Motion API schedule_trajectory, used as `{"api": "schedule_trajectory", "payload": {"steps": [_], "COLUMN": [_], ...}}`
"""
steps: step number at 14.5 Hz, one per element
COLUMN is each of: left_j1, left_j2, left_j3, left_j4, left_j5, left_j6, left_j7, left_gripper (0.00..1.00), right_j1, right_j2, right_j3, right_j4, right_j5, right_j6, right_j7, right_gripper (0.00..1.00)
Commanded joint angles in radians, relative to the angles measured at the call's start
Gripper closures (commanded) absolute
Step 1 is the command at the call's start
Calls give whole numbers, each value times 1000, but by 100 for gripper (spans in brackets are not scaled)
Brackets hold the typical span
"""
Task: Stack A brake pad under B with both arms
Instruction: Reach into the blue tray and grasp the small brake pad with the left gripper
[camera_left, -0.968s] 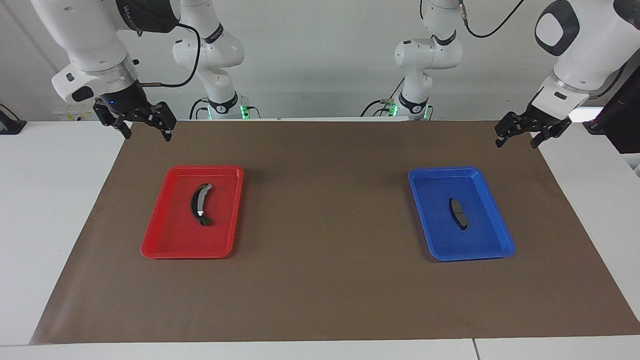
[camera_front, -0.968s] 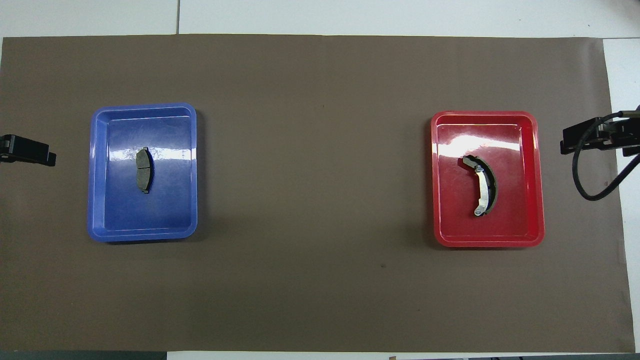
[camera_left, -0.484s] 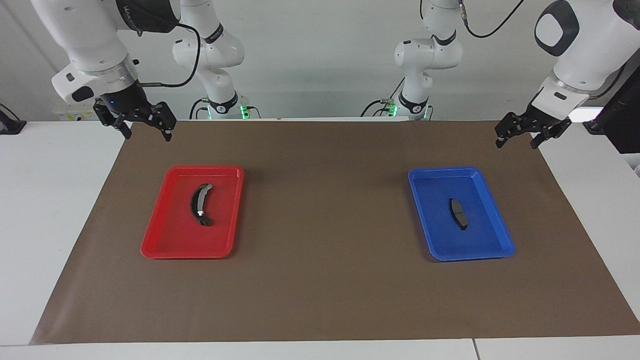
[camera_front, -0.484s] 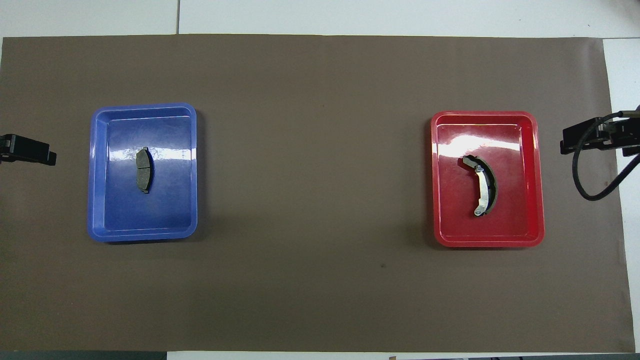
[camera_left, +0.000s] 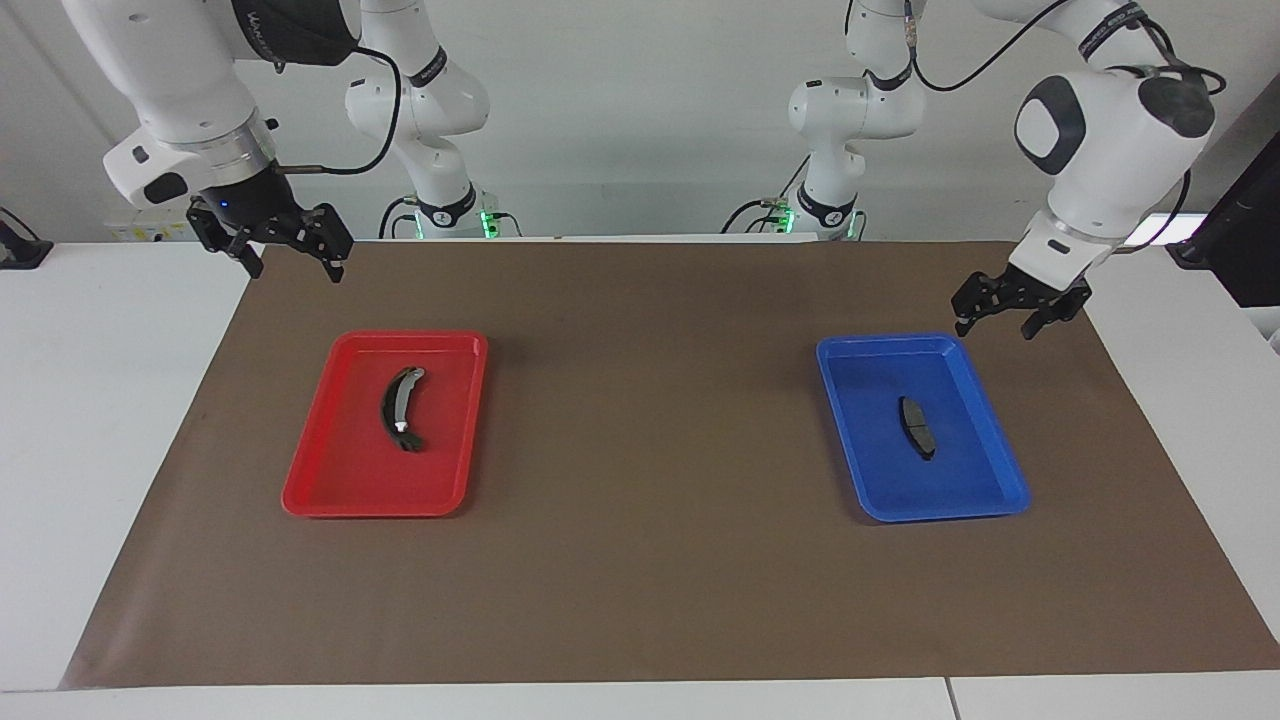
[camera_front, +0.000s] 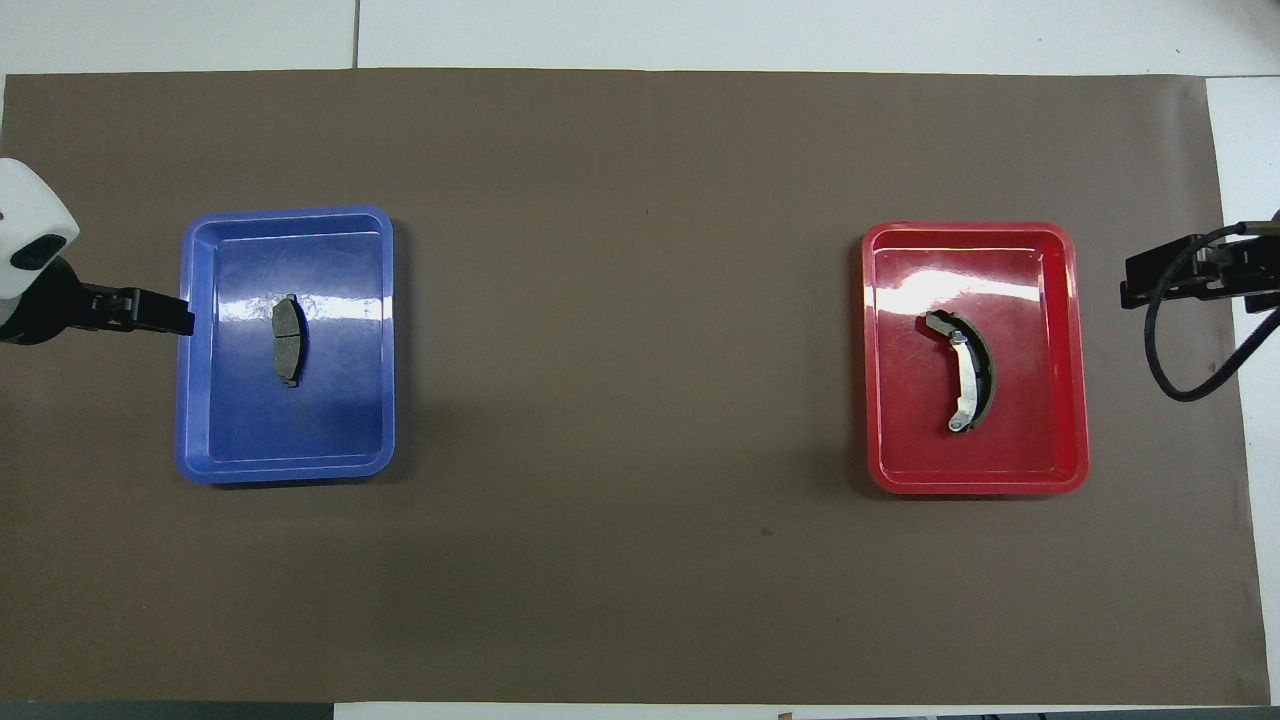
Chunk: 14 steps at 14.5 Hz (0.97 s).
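— Where are the two parts kept?

— The A brake pad (camera_left: 916, 427) is laid flat in the blue tray (camera_left: 990, 497), toward the left arm's end of the surface (camera_left: 640, 600). B (camera_left: 397, 408) is laid in the red tray (camera_left: 320, 500), toward the right arm's end. Each part is probably placed so that it can be taken by its own arm.

— And how are the grippers held?

— The left gripper (camera_left: 992, 322) is spread wide, nothing is grasped, and it is held high above the blue tray's edge, apparently for the pad. The right gripper (camera_left: 295, 262) is also released and empty; it is kept waiting above the mat (camera_left: 640, 300), beside the red tray
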Motion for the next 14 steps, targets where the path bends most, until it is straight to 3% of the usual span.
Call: {"api": "schedule_trajectory", "payload": {"steps": [1, 3, 8, 12, 13, 14], "left_j1": [-21, -59, -64, -56, -56, -56], "left_j2": [-4, 50, 156, 218, 222, 222], "left_j3": [3, 3, 3, 3, 4, 4], "left_j4": [-161, -220, -284, -297, -297, -295], "left_j5": [19, 19, 19, 20, 19, 19], "left_j6": [191, 326, 518, 592, 590, 586], "left_j7": [-50, -116, -158, -146, -143, -144], "left_gripper": [3, 3, 5, 6, 10, 26], "right_j1": [-11, -11, -11, -8, -6, -5], "right_j2": [-7, -7, -7, -7, -7, -7], "right_j3": [4, 4, 4, 4, 4, 4], "right_j4": [-7, -7, -7, -7, -7, -7], "right_j5": [16, 16, 16, 16, 16, 16], "right_j6": [5, 5, 3, 3, 3, 3], "right_j7": [-16, -16, -16, -15, -15, -15], "right_gripper": [0, 0, 0, 0, 0, 0]}}
